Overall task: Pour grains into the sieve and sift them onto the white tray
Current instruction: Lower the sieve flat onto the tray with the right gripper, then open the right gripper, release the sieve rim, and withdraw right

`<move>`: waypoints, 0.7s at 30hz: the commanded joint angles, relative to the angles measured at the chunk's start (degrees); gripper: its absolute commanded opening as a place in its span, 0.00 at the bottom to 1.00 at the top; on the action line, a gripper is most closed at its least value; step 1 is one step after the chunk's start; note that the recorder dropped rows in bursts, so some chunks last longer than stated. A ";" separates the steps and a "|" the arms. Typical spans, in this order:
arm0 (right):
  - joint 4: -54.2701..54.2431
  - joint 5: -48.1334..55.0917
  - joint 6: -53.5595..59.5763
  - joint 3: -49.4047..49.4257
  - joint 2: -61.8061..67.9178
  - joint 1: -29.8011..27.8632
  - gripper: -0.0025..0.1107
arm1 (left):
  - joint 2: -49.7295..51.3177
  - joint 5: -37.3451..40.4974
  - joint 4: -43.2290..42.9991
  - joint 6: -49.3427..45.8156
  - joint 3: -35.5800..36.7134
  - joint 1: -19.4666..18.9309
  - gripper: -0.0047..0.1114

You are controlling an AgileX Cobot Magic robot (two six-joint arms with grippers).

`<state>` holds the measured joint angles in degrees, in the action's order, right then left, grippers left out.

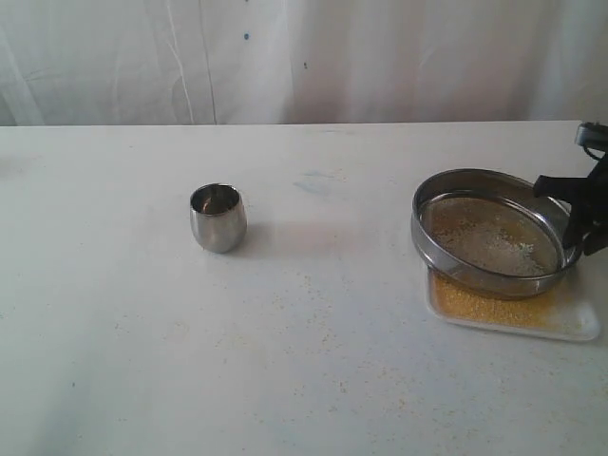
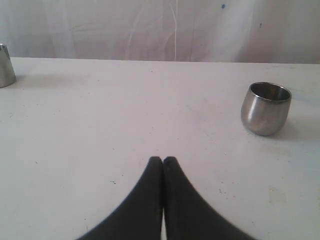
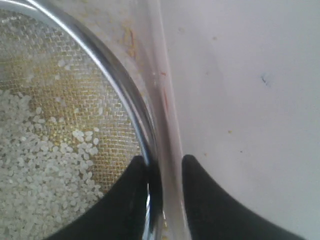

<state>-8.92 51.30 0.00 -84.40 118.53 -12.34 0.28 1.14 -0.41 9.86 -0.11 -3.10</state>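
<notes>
The sieve (image 1: pixel 494 282) rests tilted on the white tray (image 1: pixel 575 326) at the right of the table. My right gripper (image 1: pixel 574 215) is opening at the sieve's far right rim; in the right wrist view its fingers (image 3: pixel 192 172) are parted at the steel wall (image 3: pixel 116 76). Pale whitish grains (image 1: pixel 496 243) lie on the mesh (image 3: pixel 40 160). Golden-yellow grains (image 1: pixel 484 306) cover the tray under the sieve. My left gripper (image 2: pixel 163 160) is shut on nothing, over bare table, and does not show in the exterior view.
A small rounded steel cup (image 1: pixel 218 218) stands upright left of the table's middle, also in the left wrist view (image 2: pixel 266 107). Another steel object (image 2: pixel 4 67) is cut by that view's edge. Stray yellow grains (image 1: pixel 313 328) dot the tabletop. A white curtain (image 1: pixel 304 57) hangs behind.
</notes>
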 commanded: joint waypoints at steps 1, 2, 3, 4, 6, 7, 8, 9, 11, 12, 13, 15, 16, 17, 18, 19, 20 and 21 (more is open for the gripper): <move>-0.02 -0.32 0.00 -0.29 0.87 -0.27 0.34 | -0.28 -0.13 -0.05 0.46 0.11 0.45 0.04; -0.02 -0.32 0.00 -0.29 1.02 -0.27 0.36 | -0.28 -0.13 -0.05 0.46 0.11 0.45 0.04; -0.02 -0.20 0.00 -0.19 1.01 -0.27 0.39 | -0.28 -0.13 -0.05 0.46 0.11 0.45 0.04; -0.02 -0.31 0.00 -0.21 1.01 -0.27 0.40 | -0.28 -0.13 -0.05 0.46 0.11 0.45 0.04; -0.02 -0.70 0.00 -0.21 1.01 -0.27 0.40 | -0.28 -0.13 -0.05 0.46 0.11 0.45 0.04; -0.13 -0.69 0.00 -0.21 0.90 -0.27 0.40 | -0.28 -0.13 -0.05 0.46 0.11 0.45 0.04; -0.56 -0.46 0.00 -0.21 0.77 -0.27 0.40 | -0.28 -0.13 -0.05 0.46 0.11 0.45 0.04; -0.93 -0.32 0.00 -0.21 0.37 -0.27 0.40 | -0.28 -0.13 -0.05 0.46 0.11 0.45 0.04; -2.10 0.92 0.00 -0.33 -0.84 -0.27 0.40 | -0.28 -0.13 -0.05 0.46 0.11 0.45 0.04; -2.61 1.78 0.00 -0.57 -1.50 -0.27 0.40 | -0.28 -0.13 -0.05 0.46 0.11 0.45 0.04; -2.99 2.90 0.00 -0.92 -2.28 -0.27 0.40 | -0.28 -0.13 -0.05 0.46 0.11 0.45 0.04; -3.71 6.10 0.00 -2.21 -4.61 -0.27 0.40 | -0.28 -0.13 -0.05 0.46 0.11 0.45 0.04; -4.00 7.26 0.00 -2.73 -5.67 -0.27 0.40 | -0.28 -0.13 -0.05 0.46 0.11 0.45 0.04; -4.23 9.00 0.00 -3.04 -7.39 -0.27 0.40 | -0.28 -0.13 -0.05 0.46 0.11 0.45 0.04; -4.36 9.89 0.00 -3.14 -8.71 -0.27 0.40 | -0.28 -0.13 -0.05 0.46 0.11 0.45 0.04; -4.36 11.02 0.00 -3.14 -10.27 -0.27 0.40 | -0.28 -0.13 -0.05 0.46 0.11 0.45 0.04; -4.36 12.13 0.00 -3.14 -11.67 -0.27 0.40 | -0.28 -0.13 -0.05 0.46 0.11 0.45 0.04; -4.36 13.01 0.00 -3.03 -12.97 -0.27 0.40 | -0.28 -0.13 -0.05 0.46 0.11 0.45 0.04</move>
<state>-13.09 60.88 0.00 -87.21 109.41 -12.34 0.28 1.14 -0.41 9.86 -0.11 -3.10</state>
